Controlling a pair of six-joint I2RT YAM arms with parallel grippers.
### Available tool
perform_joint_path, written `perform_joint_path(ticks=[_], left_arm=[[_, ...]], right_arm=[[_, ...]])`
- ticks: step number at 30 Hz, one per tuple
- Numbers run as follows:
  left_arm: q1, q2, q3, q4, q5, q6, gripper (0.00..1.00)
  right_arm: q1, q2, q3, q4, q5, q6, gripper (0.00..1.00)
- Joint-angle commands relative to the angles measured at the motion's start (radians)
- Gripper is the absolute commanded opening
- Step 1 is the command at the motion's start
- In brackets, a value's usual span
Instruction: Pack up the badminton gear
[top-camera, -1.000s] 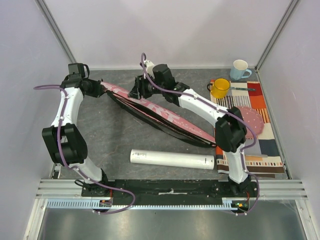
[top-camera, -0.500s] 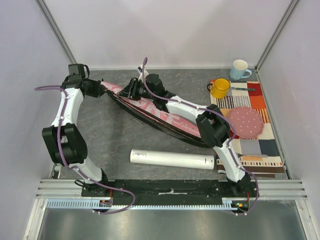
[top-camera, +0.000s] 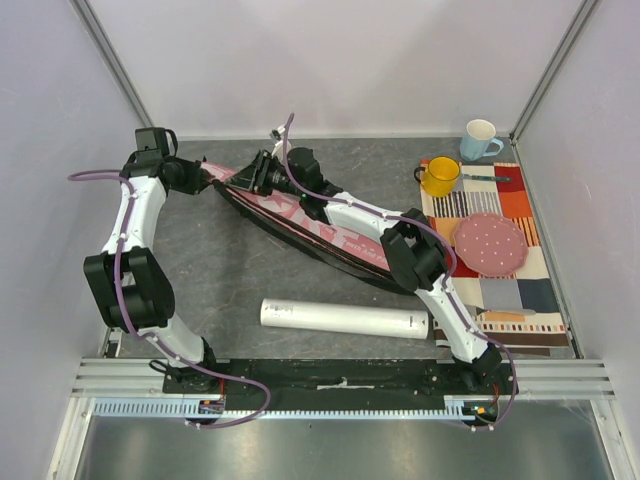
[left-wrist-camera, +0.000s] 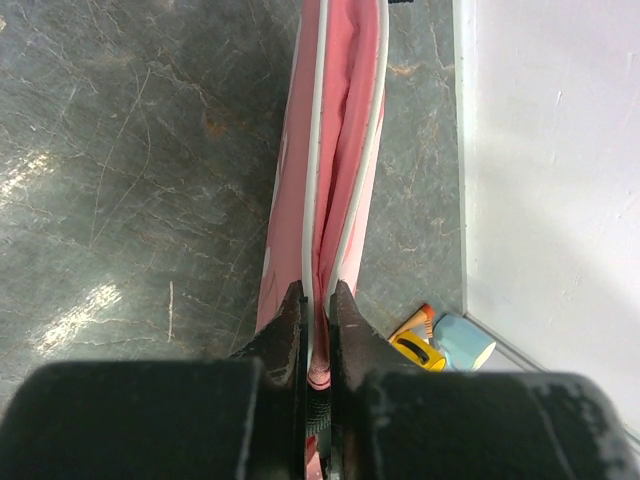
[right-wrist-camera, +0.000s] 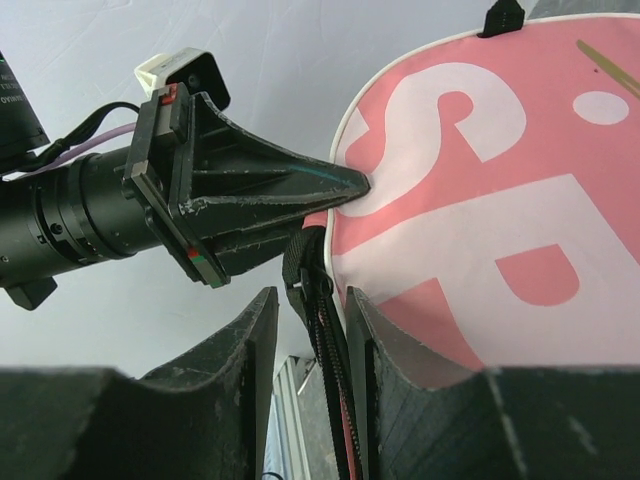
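Note:
The pink "SPORT" racket bag (top-camera: 330, 225) lies diagonally across the table. My left gripper (top-camera: 208, 177) is shut on its far-left end; in the left wrist view the jaws (left-wrist-camera: 317, 297) pinch the white-piped edge of the bag (left-wrist-camera: 345, 150). My right gripper (top-camera: 250, 178) is at the same end, right next to the left one. In the right wrist view it (right-wrist-camera: 312, 300) is open, with the bag's black zipper (right-wrist-camera: 322, 300) running between the fingers. The bag (right-wrist-camera: 480, 200) fills the right half of that view. The long white tube (top-camera: 345, 318) lies near the front. Rackets and shuttlecocks are out of view.
A striped orange cloth (top-camera: 520, 290) lies at the right with a pink dotted disc (top-camera: 490, 245) on it. A yellow cup (top-camera: 440, 177) and a pale blue cup (top-camera: 480, 138) stand at the back right. White walls enclose the table.
My right gripper has moved left along the bag's top edge to the end held by the left gripper. The left arm has not moved.

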Motion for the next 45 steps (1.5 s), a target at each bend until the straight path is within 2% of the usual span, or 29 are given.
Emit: perform_joint_path(ticks=[1,6,19,23,27,29,32,33,36,45], left_arm=[[0.003,-0.067,0.005,0.035,0.057,0.034,0.02],[0.003,-0.060,0.001,0.035,0.068,0.045,0.02],[0.003,-0.062,-0.015,0.046,0.074,0.043,0.02],[0.003,-0.062,-0.018,0.047,0.073,0.040,0.02],[0.003,-0.065,-0.019,0.052,0.062,0.036,0.02],[0.003,-0.067,-0.018,0.052,0.035,0.039,0.02],[0.003,-0.071,-0.021,0.052,-0.004,0.040,0.02],[0.003,-0.071,-0.021,0.052,-0.010,0.039,0.02],[0.005,-0.074,-0.025,0.052,-0.033,0.020,0.02],[0.020,-0.111,-0.061,0.083,-0.093,-0.058,0.02]], right_arm=[[0.007,0.048,0.082,0.047,-0.044,0.006,0.39],[0.004,0.100,0.149,0.044,-0.087,0.023,0.31],[0.003,0.114,0.166,0.081,-0.121,0.034,0.14],[0.004,0.108,0.166,0.087,-0.133,0.023,0.00],[0.003,0.061,0.136,0.091,-0.129,-0.022,0.00],[0.003,0.022,0.108,0.046,-0.078,-0.092,0.00],[0.004,-0.051,0.088,-0.164,-0.005,-0.256,0.00],[0.010,-0.091,0.079,-0.280,0.078,-0.300,0.00],[0.027,-0.168,0.027,-0.390,0.207,-0.437,0.00],[0.032,-0.332,-0.184,-0.321,0.302,-0.480,0.00]])
